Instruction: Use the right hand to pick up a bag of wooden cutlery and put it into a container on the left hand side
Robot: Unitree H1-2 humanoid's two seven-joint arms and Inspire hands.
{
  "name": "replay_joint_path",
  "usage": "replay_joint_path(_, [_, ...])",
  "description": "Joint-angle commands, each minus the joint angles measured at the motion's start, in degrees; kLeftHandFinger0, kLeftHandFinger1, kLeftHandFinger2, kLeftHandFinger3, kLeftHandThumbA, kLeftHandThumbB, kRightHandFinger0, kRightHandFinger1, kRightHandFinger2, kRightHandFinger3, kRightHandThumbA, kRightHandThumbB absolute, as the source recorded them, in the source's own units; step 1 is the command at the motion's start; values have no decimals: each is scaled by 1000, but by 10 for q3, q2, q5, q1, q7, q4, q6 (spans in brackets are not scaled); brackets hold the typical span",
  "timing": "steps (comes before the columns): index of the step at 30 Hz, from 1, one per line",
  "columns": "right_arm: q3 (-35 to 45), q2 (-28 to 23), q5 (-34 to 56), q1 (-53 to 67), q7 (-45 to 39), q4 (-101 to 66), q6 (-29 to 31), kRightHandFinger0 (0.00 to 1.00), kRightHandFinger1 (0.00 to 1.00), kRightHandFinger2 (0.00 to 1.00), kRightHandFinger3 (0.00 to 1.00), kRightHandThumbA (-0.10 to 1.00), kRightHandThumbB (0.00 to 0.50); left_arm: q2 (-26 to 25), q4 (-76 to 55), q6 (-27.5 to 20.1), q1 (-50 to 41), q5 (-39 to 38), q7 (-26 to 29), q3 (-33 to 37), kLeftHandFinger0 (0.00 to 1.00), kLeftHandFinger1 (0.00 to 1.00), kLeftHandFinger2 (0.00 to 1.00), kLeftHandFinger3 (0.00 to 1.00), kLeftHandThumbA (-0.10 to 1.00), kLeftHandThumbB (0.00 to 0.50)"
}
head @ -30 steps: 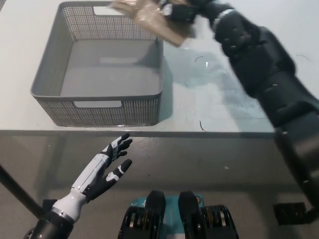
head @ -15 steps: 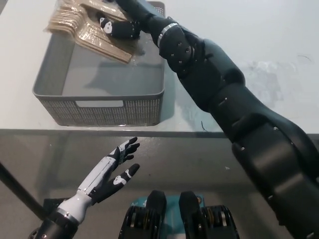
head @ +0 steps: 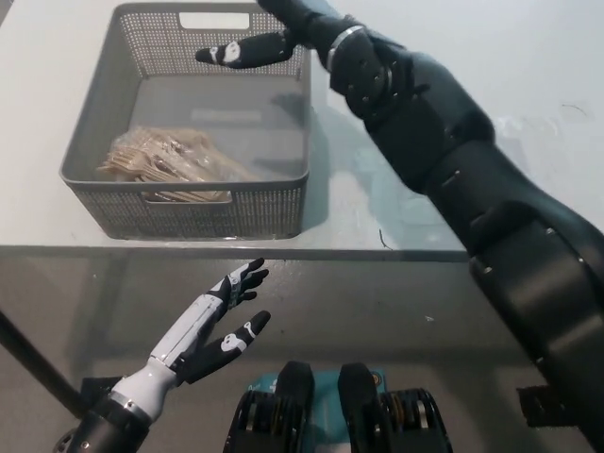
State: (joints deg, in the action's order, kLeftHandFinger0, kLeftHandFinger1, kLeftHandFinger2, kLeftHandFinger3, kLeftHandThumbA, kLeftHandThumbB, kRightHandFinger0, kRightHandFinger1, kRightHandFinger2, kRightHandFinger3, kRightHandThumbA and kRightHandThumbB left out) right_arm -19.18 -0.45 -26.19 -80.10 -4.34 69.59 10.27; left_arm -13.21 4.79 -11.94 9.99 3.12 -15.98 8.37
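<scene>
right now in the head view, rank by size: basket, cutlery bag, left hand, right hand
basket
cutlery bag
left hand and right hand: about alike, left is nearer the camera, so unranked

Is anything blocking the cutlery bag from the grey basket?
Nothing visible blocks it. The bag of wooden cutlery lies inside the grey basket, at its near left. The black right hand hangs open above the basket's far side. The white left hand rests open below the table edge.
</scene>
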Motion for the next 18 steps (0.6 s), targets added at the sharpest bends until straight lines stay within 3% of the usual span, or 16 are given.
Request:
replay_joint_path(1, [3,-21,10,-48,-30,-33,-23,1000,1000,1000,1000,956,491,-9,-13,-5,17,2,-4,-2,1000,1000,1000,1000,707,263])
replay_joint_path(7, [7,-35,16,-44,-39,-53,-29,1000,1000,1000,1000,971,474,-8,-12,-5,16,1,-4,-2,1000,1000,1000,1000,707,267])
replay_joint_path(8, [24,-74,29,-31,-56,-116,-38,1000,1000,1000,1000,983,462,-8,-12,-4,18,-1,-6,-1,1000,1000,1000,1000,690,265])
replay_joint_path(11, [51,-99,51,-9,-71,-174,-48,1000,1000,1000,1000,917,459,-11,-14,-1,18,0,-7,-1,1000,1000,1000,1000,691,266])
replay_joint_path(15, [79,-158,62,58,-115,-366,-118,1000,1000,1000,1000,961,425,-16,-19,3,19,-1,-9,-4,1000,1000,1000,1000,704,263])
replay_joint_path(18, [94,-174,74,90,-124,-425,-127,1000,1000,1000,1000,990,418,-18,-21,4,17,-1,-9,-5,1000,1000,1000,1000,715,259])
